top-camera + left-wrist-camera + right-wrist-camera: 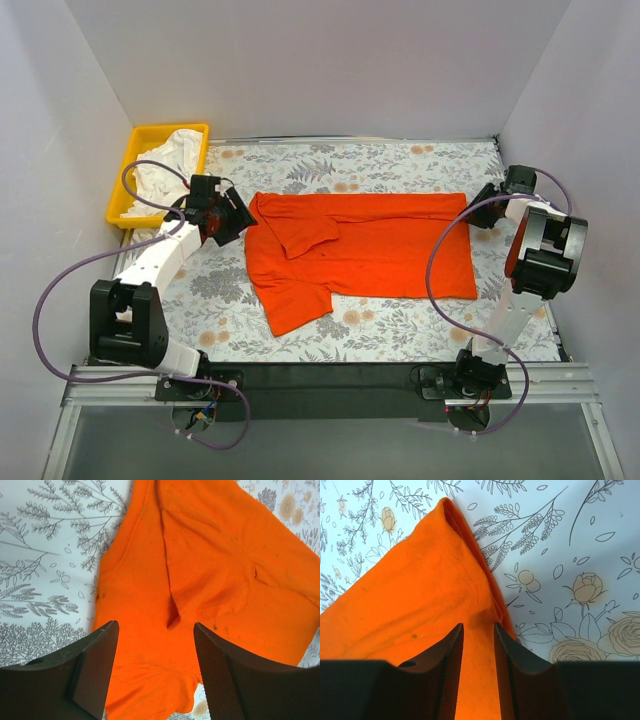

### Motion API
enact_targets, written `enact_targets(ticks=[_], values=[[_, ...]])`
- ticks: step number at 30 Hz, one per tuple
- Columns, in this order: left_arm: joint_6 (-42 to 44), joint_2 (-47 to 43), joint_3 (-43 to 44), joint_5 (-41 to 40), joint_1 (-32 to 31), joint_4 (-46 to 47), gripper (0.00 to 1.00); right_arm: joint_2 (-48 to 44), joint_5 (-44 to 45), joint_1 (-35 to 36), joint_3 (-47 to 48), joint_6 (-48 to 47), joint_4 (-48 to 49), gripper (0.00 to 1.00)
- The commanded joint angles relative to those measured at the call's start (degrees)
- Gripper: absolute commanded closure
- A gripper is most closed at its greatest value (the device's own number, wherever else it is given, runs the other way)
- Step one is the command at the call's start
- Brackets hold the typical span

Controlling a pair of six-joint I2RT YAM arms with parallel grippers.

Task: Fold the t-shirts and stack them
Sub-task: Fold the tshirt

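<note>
The orange-red t-shirt lies spread across the middle of the flowered table, with one sleeve folded over its body. My left gripper hovers over the shirt's collar end with its jaws wide apart and empty; the left wrist view shows the gripper above the orange fabric. My right gripper is at the shirt's far right corner. In the right wrist view its jaws stand a narrow gap apart over the doubled edge of the shirt, with flat fabric showing between them. The white t-shirt lies crumpled in the tray.
A yellow plastic tray sits at the far left corner, behind the left arm. White walls close in the table on the left, back and right. Purple cables loop off both arms. Flowered table shows around the shirt.
</note>
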Motion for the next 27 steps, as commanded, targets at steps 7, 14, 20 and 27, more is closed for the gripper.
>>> enact_targets(ticks=[7, 14, 20, 27], values=[[1.12, -6.66, -4.13, 0.06, 0.12, -2.66, 0.44, 2.20, 1.40, -0.03, 0.79, 2.27, 2.85, 0.69], [1.29, -7.36, -4.39, -0.38, 0.12, -3.19, 0.45, 2.82, 2.46, -0.03, 0.70, 2.89, 3.38, 0.73], [1.29, -7.63, -5.45, -0.73, 0.12, -3.19, 0.46, 1.86, 2.55, -0.03, 0.88, 2.45, 3.38, 0.90], [1.12, -8.33, -6.94, -1.17, 0.12, -3.28, 0.46, -1.21, 2.90, -0.03, 0.44, 1.66, 1.98, 0.99]])
